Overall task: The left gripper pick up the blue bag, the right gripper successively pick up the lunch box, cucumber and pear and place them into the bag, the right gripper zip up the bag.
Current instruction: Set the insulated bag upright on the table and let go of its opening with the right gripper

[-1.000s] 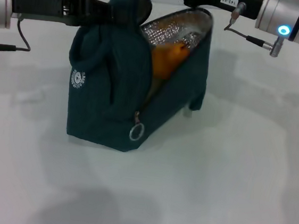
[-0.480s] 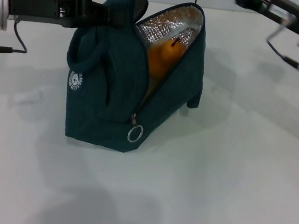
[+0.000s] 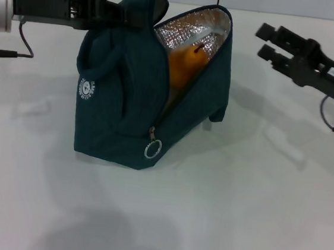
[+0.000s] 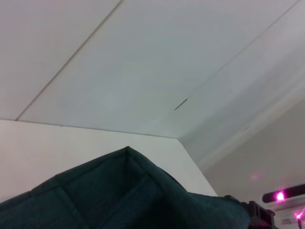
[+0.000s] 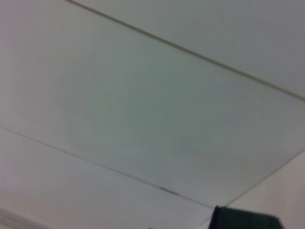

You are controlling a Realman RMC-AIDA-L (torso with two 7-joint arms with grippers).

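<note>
The blue bag (image 3: 121,108) stands on the white table with its mouth open and its silver lining showing. The pear (image 3: 185,64) lies inside, near the top of the opening. The lunch box and cucumber are hidden from view. My left gripper (image 3: 128,13) is shut on the bag's top handle and holds it up. The bag's fabric shows along the bottom of the left wrist view (image 4: 124,195). My right gripper (image 3: 264,42) is open and empty, in the air to the right of the bag's mouth. The zipper's ring pull (image 3: 152,150) hangs low on the bag's front.
The white table (image 3: 237,198) spreads in front of and to the right of the bag. A cable (image 3: 20,44) hangs from the left wrist at the far left. The right wrist view shows white wall panels and a corner of the bag (image 5: 243,220).
My right gripper has moved from above the bag's mouth out to the right and lower. The bag and my left gripper have barely moved.
</note>
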